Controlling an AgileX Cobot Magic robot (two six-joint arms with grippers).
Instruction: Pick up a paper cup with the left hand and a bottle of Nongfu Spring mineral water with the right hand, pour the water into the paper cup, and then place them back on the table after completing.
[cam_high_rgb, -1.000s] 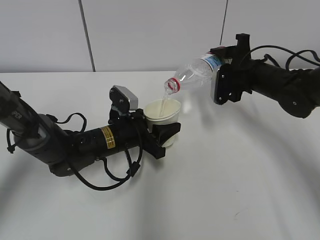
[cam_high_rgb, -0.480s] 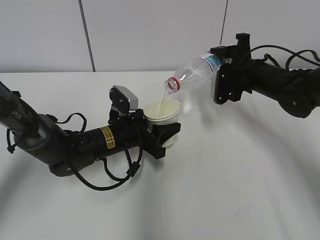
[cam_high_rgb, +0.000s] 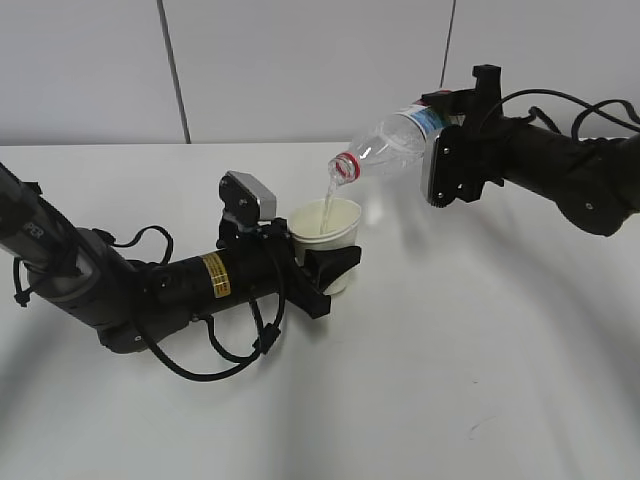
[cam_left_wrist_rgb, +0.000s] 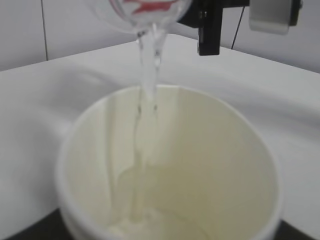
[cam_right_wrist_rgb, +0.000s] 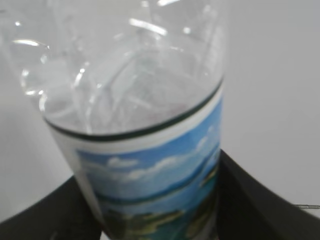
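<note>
nearest me, my left hand (cam_high_rgb: 325, 272) reaches in low across the table (cam_high_rgb: 420, 380), its jaws pinched around the paper cup (cam_high_rgb: 326, 236), which sits upright just above the tabletop. from the left wrist camera i see the cup's pale inside (cam_left_wrist_rgb: 200, 170) with water (cam_left_wrist_rgb: 145, 125) streaming down into it. farther back, my right hand (cam_high_rgb: 440, 165) is clamped on the labelled body of the bottle (cam_high_rgb: 390, 142), tipped neck-down to the left, its red-ringed mouth just above the cup's rim. a white wall (cam_high_rgb: 300, 70) stands behind.
</note>
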